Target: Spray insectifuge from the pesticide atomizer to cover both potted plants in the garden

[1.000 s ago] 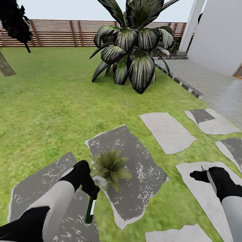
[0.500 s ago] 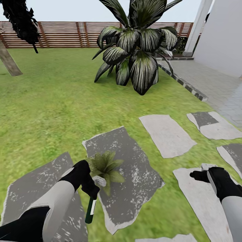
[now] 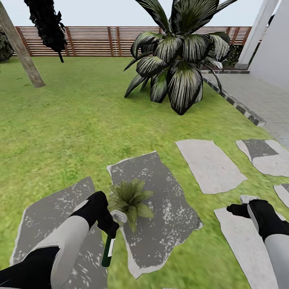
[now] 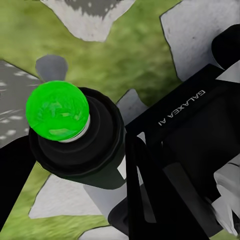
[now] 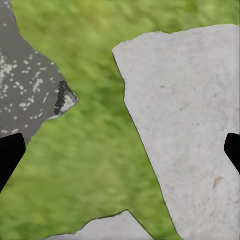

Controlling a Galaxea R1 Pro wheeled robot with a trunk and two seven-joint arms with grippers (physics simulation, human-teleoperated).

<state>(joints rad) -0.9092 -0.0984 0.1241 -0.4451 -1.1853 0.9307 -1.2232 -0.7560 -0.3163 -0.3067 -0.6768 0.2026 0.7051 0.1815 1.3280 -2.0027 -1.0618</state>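
My left gripper (image 3: 109, 233) is shut on the pesticide atomizer (image 3: 107, 252), a slim black bottle with a white label that hangs down over a grey stepping stone. In the left wrist view the atomizer's cap (image 4: 82, 150) carries a bright green dot (image 4: 57, 111). One potted plant (image 3: 130, 198), a low rosette of pointed green leaves, sits on a stepping stone (image 3: 164, 212) just right of that gripper. My right gripper (image 3: 242, 205) hovers over a pale stone (image 5: 190, 125) at the lower right, its fingertips (image 5: 10, 152) far apart and open.
A large striped agave (image 3: 180, 60) stands on the lawn ahead. A brown slatted fence (image 3: 100, 40) closes the far side, with a leaning trunk (image 3: 22, 52) at the far left. Paved patio (image 3: 261, 96) and a white wall lie to the right. Pale stepping stones (image 3: 210, 164) dot the grass.
The whole picture has slid to the right, so the camera has turned left. Both arms keep the same pose and the atomizer stays in the left gripper.
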